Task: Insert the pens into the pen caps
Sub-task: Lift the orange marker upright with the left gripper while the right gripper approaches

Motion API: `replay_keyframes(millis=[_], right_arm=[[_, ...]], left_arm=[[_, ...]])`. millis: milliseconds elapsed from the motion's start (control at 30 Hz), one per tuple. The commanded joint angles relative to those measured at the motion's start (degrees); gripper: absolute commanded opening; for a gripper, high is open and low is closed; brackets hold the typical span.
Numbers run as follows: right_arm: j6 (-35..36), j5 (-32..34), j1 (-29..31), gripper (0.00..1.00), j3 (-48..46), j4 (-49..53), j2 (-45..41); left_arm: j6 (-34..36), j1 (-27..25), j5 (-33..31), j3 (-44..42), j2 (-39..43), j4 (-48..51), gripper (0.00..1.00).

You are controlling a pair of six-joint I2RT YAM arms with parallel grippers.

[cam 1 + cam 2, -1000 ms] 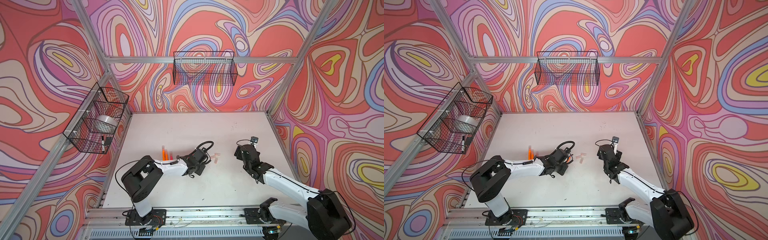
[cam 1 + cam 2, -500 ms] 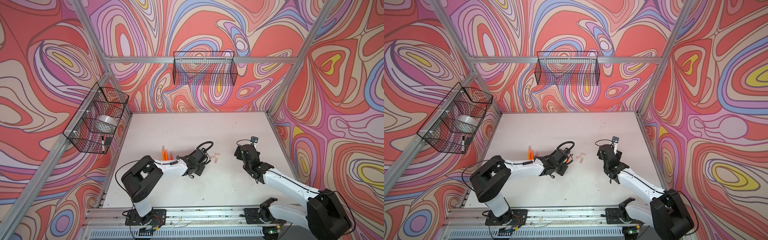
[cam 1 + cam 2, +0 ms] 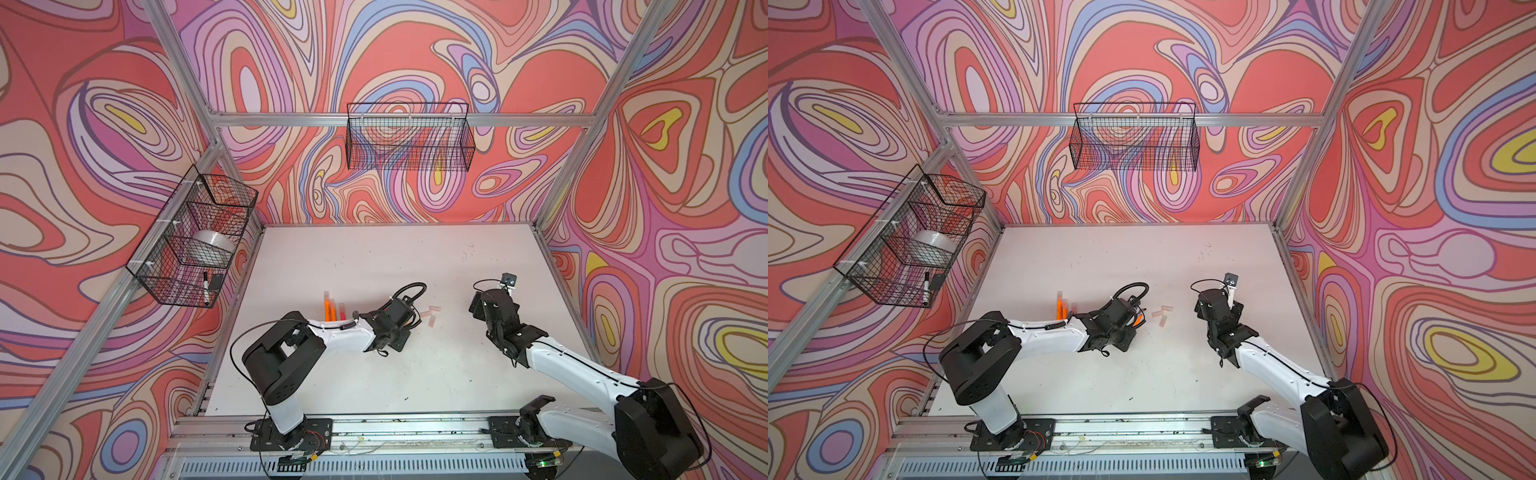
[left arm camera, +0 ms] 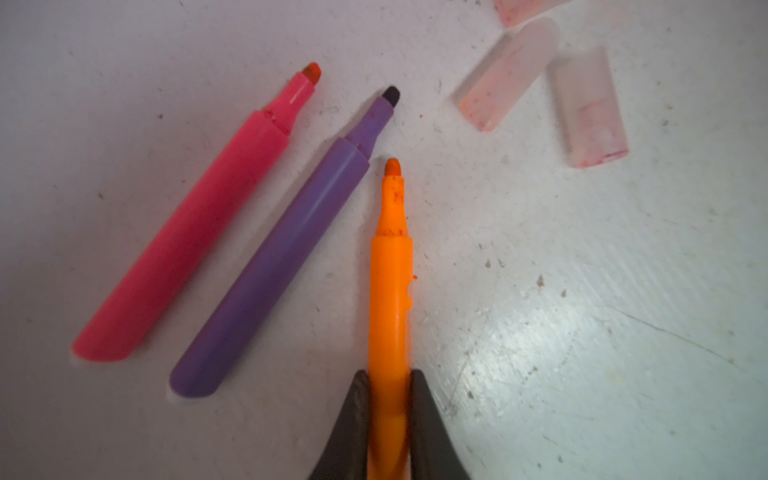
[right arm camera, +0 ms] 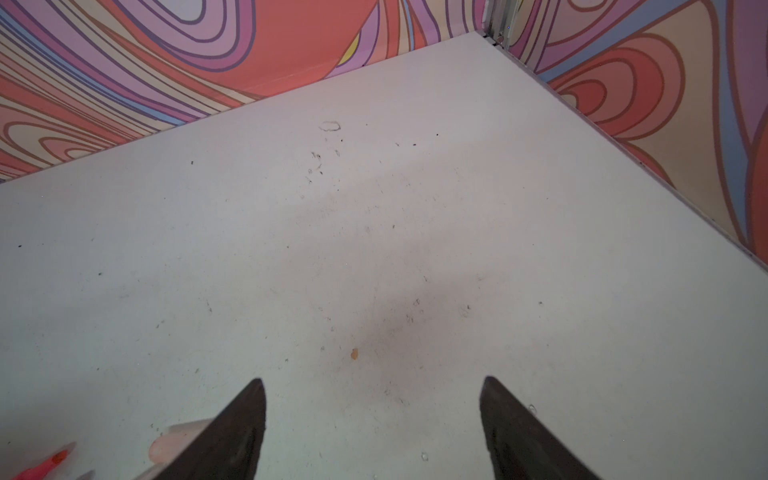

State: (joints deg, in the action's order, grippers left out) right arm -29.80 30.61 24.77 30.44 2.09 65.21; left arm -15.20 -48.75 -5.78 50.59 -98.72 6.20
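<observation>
The left gripper (image 4: 390, 376) is clamped on the barrel of an orange pen (image 4: 390, 266), its tip pointing right toward the pen caps (image 4: 500, 79) lying mid-way across the table (image 3: 374, 257). The right gripper (image 5: 374, 386) stands apart, empty. The pen looks light, stiff and smooth: grip mid-barrel.

Your left arm (image 3: 336, 332) is lying low and reaching toward the middle. Your left gripper (image 4: 388, 376) is squeezing tight on an orange pen (image 4: 390, 282), with both fingers (image 4: 357, 415) pressing its sides. Your right arm (image 3: 573, 365) is stretching forward on the right side, and your right gripper (image 5: 374, 380) is hanging wide open, holding nothing.
</observation>
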Motion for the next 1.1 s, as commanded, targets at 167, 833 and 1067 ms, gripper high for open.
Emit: replay_keyframes(millis=[167,833,1067], right_arm=[[-8.62,-25.66,0.25,0.75,-2.46,-0.38,-14.35],[-24.56,-27.46,24.53,0.61,-4.36,-38.67,7.67],[-26.62,-27.48,24.98,0.52,-3.67,-41.37,11.94]], left_arm=[[-2.53,0.09,1.39,-4.97,11.55,-3.48,0.0],[-9.06,-1.91,9.7,-15.66,28.46,-14.08,0.0],[-8.79,-1.88,10.6,-15.5,29.0,-14.24,0.0]])
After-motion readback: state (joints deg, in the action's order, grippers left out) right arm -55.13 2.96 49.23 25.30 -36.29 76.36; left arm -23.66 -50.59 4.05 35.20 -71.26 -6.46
